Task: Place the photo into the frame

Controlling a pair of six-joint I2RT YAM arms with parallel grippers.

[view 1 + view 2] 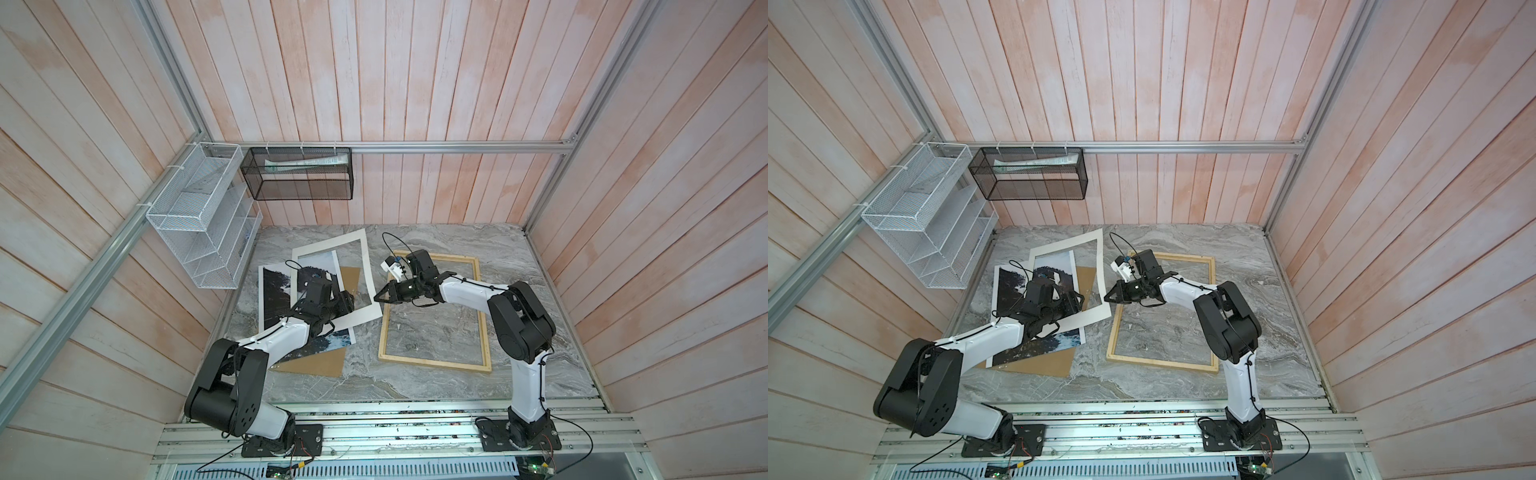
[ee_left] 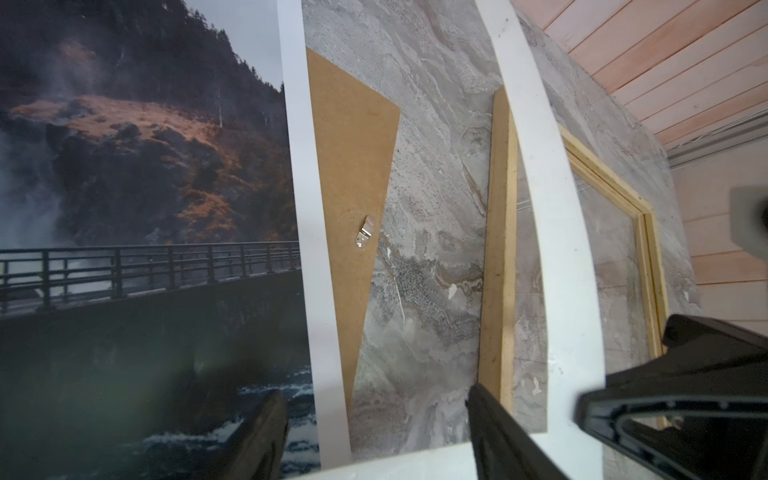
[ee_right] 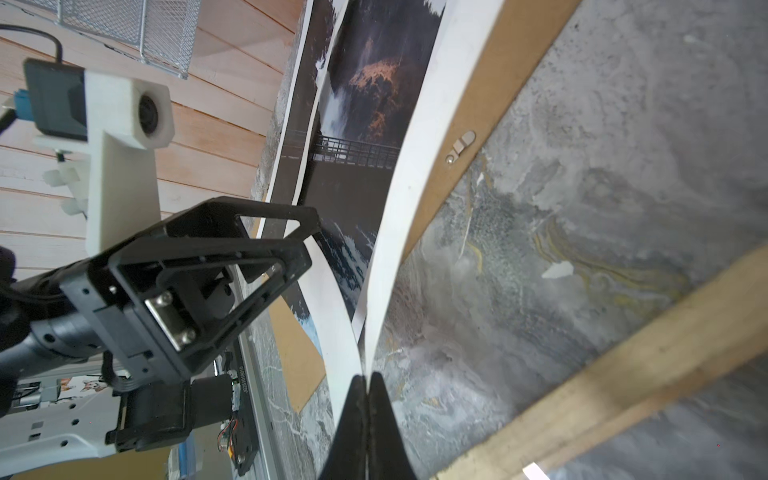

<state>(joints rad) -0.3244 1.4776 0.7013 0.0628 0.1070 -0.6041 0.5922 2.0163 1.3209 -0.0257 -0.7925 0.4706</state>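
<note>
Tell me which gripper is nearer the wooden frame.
Right. The right gripper pinches the white mat's corner beside the frame's rail; the left gripper hangs open over the photo's edge, farther off.

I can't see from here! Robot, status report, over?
Left gripper open, holding nothing. Right gripper shut on white rectangular cut-out mat, corner raised. Large paper waterfall photo outside thin pale wooden frame. Mat overlaps photo.

Both top views look down from high over the table [image 1: 415, 382]; both wrist views, close in, share the photo [image 2: 124, 166] and the mat [image 2: 552, 208].
</note>
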